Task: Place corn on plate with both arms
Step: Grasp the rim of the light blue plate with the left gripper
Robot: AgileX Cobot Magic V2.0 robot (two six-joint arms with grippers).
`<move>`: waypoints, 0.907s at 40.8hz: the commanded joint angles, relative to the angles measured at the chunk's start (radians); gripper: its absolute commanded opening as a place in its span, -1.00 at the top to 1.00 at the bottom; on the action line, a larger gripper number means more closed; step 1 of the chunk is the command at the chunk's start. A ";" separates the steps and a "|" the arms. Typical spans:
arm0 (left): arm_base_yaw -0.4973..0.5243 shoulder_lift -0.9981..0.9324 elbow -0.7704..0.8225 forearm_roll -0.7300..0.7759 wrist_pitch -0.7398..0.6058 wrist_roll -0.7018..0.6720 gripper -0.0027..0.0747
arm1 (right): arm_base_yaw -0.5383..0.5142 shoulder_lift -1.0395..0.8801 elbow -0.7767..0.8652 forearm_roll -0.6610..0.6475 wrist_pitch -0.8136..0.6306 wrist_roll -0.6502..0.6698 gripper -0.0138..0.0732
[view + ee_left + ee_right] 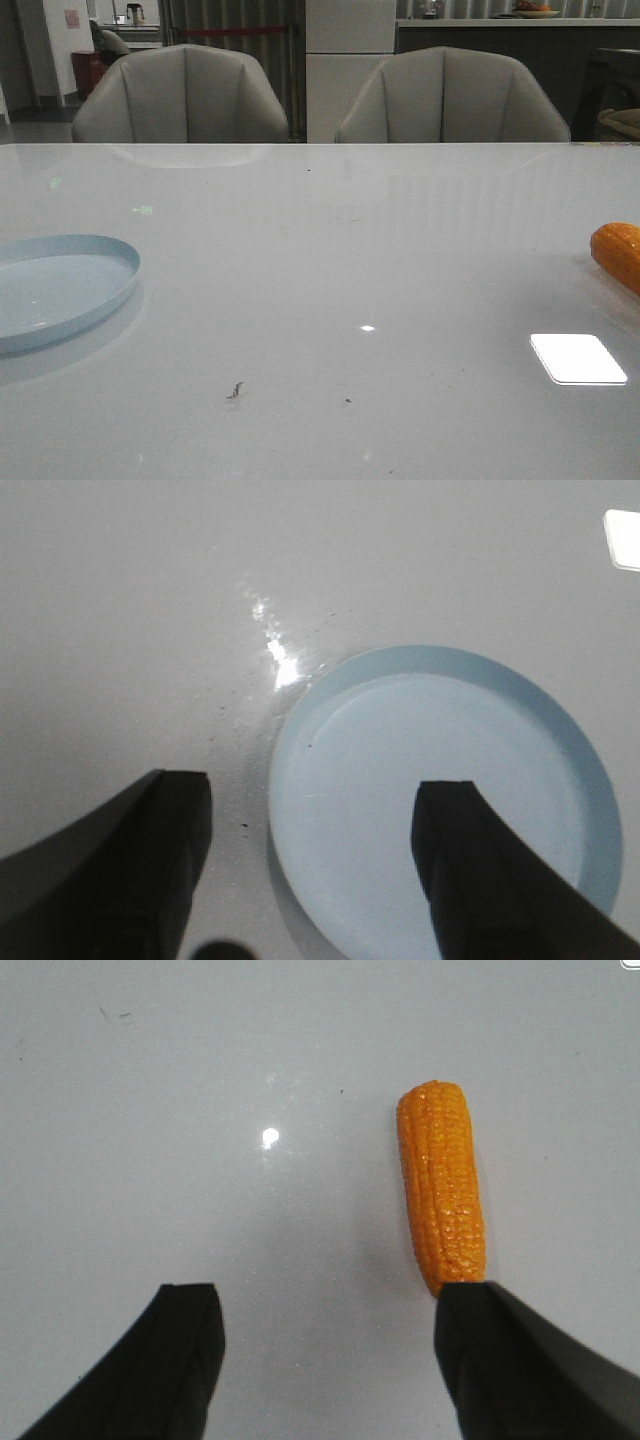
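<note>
With both grippers, left (310,865) and right (325,1355), spread wide and empty, the corn (442,1186) lies far from the plate (60,285); probably light, stiff, slippery, best pinched mid-cob.

You have one corn (617,254) on the counter (330,250), at the far right edge of the front view, and one plate (55,288) at the left edge. Two tools show, one per wrist view: the left tool (310,830) and the right tool (325,1345), each with two dark fingers spread apart. Beyond the counter's far side you can count two grey chairs, a left chair (180,95) and a right chair (452,95).
</note>
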 commanded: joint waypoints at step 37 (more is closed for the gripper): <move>0.028 0.572 -0.424 0.068 0.287 -0.006 -0.33 | -0.003 -0.010 -0.035 0.000 0.003 -0.010 -0.61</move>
